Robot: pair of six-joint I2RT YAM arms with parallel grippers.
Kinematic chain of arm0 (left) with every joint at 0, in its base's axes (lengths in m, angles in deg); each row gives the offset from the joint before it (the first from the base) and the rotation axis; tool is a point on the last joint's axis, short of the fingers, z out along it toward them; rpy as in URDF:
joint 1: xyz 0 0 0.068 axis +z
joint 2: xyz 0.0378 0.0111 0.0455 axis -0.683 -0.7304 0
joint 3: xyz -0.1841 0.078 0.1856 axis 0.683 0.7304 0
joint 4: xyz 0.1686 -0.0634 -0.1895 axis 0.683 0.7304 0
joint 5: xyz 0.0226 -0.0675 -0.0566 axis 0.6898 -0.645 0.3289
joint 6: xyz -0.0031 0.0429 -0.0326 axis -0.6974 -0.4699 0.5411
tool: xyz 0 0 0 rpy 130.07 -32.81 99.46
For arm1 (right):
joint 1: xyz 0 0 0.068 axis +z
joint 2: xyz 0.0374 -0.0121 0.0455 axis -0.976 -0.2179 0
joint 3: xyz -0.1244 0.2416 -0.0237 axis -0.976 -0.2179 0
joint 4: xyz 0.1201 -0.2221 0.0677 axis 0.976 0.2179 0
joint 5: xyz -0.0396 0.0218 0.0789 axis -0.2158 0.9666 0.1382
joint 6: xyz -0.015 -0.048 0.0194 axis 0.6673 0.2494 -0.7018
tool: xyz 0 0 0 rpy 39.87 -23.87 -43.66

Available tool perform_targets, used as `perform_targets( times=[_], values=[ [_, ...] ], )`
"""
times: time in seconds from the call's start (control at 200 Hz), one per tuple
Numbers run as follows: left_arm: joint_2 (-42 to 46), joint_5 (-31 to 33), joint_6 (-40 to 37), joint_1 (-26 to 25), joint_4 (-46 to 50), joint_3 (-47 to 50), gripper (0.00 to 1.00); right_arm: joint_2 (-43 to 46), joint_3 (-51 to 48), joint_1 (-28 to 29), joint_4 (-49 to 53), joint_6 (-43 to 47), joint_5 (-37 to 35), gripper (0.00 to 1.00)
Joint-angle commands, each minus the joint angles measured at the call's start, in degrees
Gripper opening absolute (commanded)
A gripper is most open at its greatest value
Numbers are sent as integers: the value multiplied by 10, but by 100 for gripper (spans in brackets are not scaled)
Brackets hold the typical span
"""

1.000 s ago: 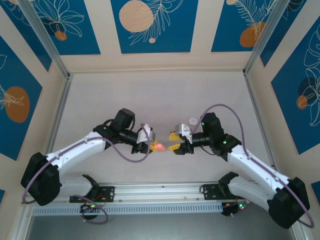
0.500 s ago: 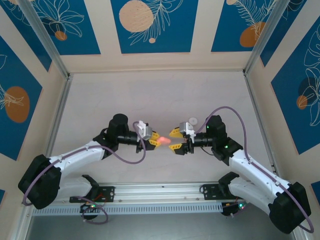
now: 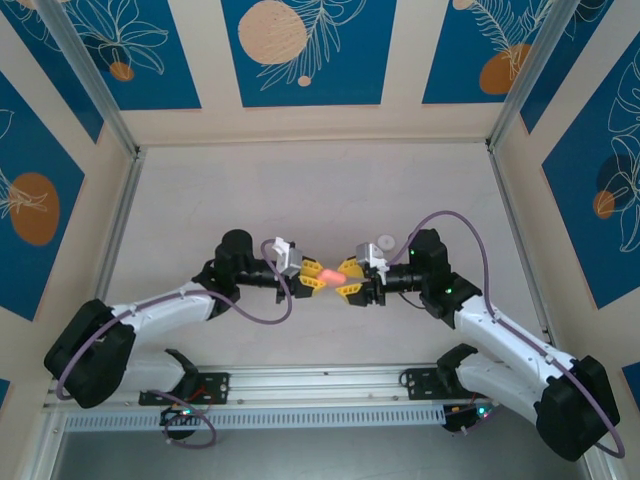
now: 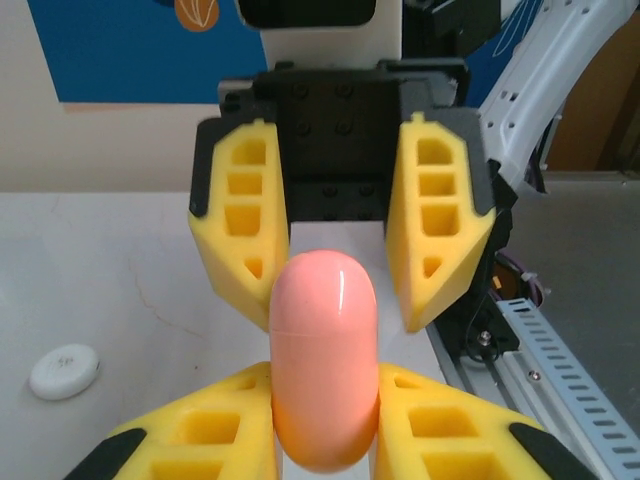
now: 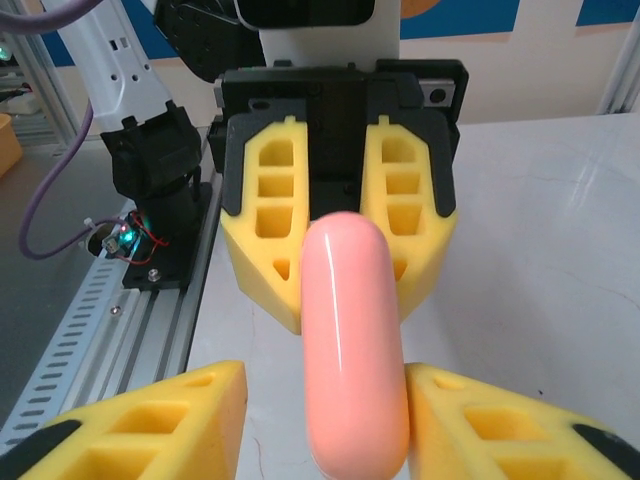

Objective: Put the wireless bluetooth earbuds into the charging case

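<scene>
— Where is the charging case [image 3: 330, 277] to be found?
— Just beyond the arm bases, over the near half of the bench [image 3: 300, 190] and about midway across. It is held end-on between the two pincers, with the left pincer [image 3: 311, 277] at its 9 o'clock and the right pincer [image 3: 349, 279] at its 3 o'clock.
— How is the left pincer set?
— It is pinched on the case. In the left wrist view its yellow fingers [image 4: 200, 440] are pressed against both sides of the salmon-pink shell.
— And the right?
— It is partly open. The case's other end is taken in between its fingers [image 5: 150, 420], but a gap is seen on at least one side.
— Anything farther out?
— A white round disc [image 3: 386, 242] is seen lying on the bench at about 2 o'clock of the case. It is near the right pincer but apart from it.
</scene>
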Motion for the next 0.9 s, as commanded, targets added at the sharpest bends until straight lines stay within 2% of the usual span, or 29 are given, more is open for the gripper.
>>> perform_targets(
  times=[0.0, 0.13, 0.25, 0.35, 0.455, 0.52, 0.585, 0.895],
  values=[
    [-9, -31, 31, 3, -73, 6, 23, -5, 10, 4, -3, 5, 25, 38],
    [-12, -32, 29, 4, -78, 7, 26, -3, 15, 3, 7, 16, 27, 20],
    [2, -24, -8, 4, -27, 5, 40, -1, 32, 3, 54, 44, 23, 16],
    [32, -7, -88, 4, 94, -8, 52, -2, 59, 4, 129, 88, 0, 15],
    [66, 19, -189, 3, 267, -40, 57, -8, 90, 13, 203, 130, -35, 15],
    [79, 28, -230, 3, 339, -57, 58, -15, 105, 21, 231, 149, -52, 15],
    [85, 30, -244, 3, 368, -64, 58, -26, 115, 30, 247, 168, -60, 15],
    [74, 6, -195, 3, 304, -47, 48, -71, 134, 58, 209, 171, -37, 15]
  ],
)
